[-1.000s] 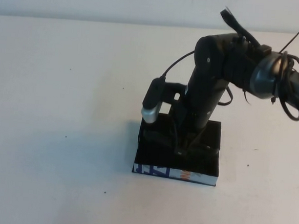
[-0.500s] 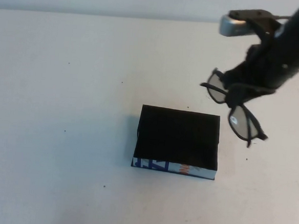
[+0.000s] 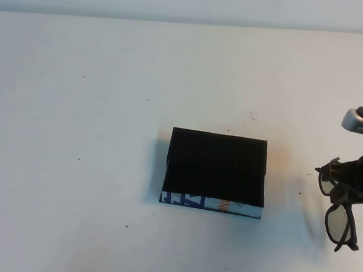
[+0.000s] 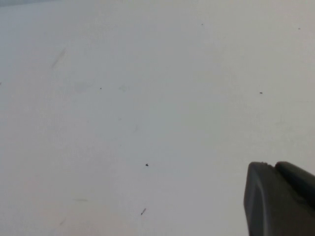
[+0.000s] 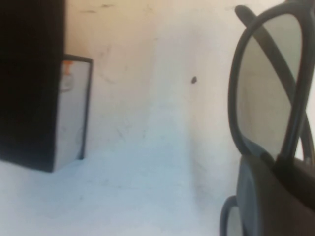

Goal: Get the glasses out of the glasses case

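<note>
The glasses case (image 3: pixel 216 168) sits open near the middle of the table, black inside, with nothing in it. Its white side wall with blue letters and an orange mark faces me. The case also shows in the right wrist view (image 5: pixel 29 83). My right gripper (image 3: pixel 355 179) is at the far right edge of the high view, shut on the glasses (image 3: pixel 340 212), which hang low over the table to the right of the case. In the right wrist view my right gripper (image 5: pixel 280 169) pinches the dark frame of the glasses (image 5: pixel 235 98). My left gripper (image 4: pixel 273 166) shows only in its wrist view, shut and empty over bare table.
The white table (image 3: pixel 84 104) stretches wide to the left of and behind the case, with only a few small dark specks. The table's far edge meets a pale wall at the top of the high view.
My right gripper has lifted the glasses out of the case, carried them to the right and lowered them near the table at the right edge. The case has stayed in place.
</note>
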